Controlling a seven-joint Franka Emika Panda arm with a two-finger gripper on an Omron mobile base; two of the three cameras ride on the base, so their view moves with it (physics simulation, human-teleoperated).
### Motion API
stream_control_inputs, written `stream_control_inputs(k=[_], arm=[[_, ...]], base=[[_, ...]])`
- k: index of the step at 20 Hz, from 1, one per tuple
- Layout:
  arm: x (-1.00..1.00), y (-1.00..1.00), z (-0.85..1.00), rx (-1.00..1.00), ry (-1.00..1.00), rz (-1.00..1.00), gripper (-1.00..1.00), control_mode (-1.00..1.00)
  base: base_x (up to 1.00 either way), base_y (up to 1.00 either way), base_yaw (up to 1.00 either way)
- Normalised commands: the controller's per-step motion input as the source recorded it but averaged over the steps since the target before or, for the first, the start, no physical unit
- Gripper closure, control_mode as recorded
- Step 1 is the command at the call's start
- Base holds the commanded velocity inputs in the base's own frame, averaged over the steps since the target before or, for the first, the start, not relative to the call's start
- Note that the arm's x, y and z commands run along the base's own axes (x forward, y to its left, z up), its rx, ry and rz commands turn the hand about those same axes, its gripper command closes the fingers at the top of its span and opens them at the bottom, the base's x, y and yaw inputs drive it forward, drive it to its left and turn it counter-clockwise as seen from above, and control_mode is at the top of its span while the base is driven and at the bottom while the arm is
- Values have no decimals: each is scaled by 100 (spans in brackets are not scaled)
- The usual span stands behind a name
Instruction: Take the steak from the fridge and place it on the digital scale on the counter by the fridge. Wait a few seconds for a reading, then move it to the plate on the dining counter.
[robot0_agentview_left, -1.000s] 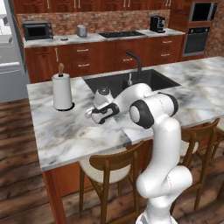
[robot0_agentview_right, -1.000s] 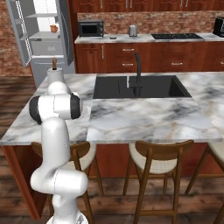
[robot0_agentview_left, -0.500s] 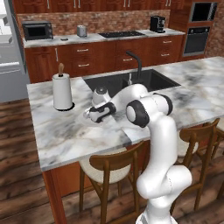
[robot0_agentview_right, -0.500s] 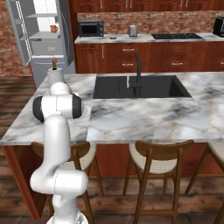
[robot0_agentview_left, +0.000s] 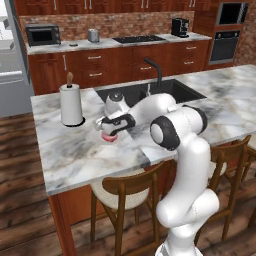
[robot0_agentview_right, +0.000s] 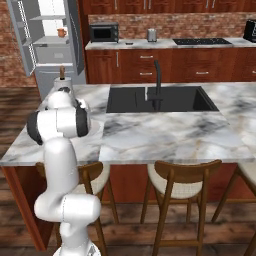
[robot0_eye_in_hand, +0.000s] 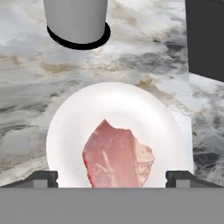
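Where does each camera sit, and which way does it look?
Left base view: behind the arm on its left, looking forward and down over the island; the arm rises from the lower right to the gripper above the steak.
Right base view: behind on its right, facing the sink and the open fridge; the arm stands lower left.
Hand view: on the hand, looking down at the steak on the plate; the fingertips stand wide apart.
Shared: both base views show the sink and the paper towel roll.
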Motion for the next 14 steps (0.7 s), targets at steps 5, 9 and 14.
stream_control_inputs(k=[5,9,14], arm=[[-94,-1,100,8,-4,-2,-100,-100],[-100,-21,95,3,0,-8,-100,-100],[-100,-32,79,0,6,-13,-100,-100]], base=[[0,0,0],[0,0,0],[0,0,0]])
